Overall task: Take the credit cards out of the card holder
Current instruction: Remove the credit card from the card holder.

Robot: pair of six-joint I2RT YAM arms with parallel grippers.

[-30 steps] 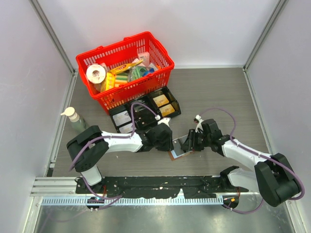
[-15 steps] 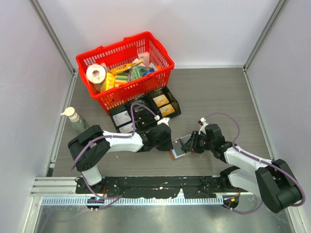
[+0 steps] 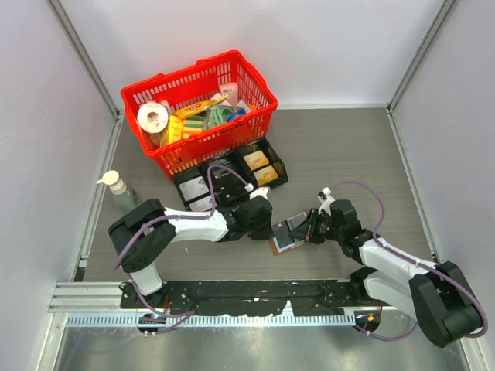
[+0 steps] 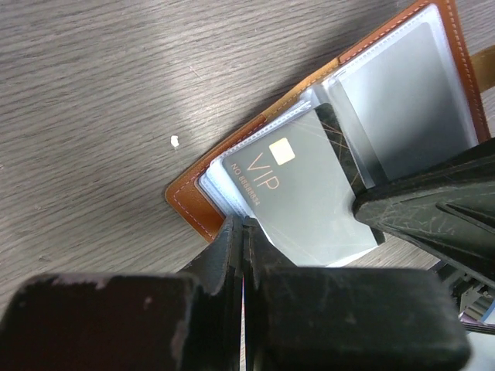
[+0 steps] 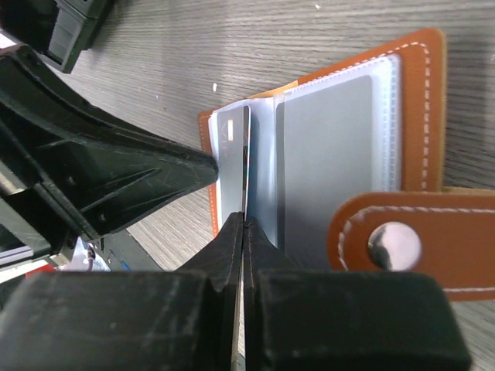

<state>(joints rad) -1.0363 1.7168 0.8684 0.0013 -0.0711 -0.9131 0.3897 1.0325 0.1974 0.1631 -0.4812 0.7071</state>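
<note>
Extraction under way: right gripper [image 5: 244, 220] clamped tight on a grey card [image 4: 309, 201], partly out of the open wallet [image 3: 285, 238] at five o'clock from the red basket [image 3: 224, 143]. Left gripper [image 4: 242, 226] pinched shut on the wallet's near edge, anchoring it. Next, I'd judge: steady pull toward three o'clock.

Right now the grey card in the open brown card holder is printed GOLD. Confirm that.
Wrong word: the grey card in the open brown card holder is printed VIP, not GOLD. The left wrist view shows it.
</note>
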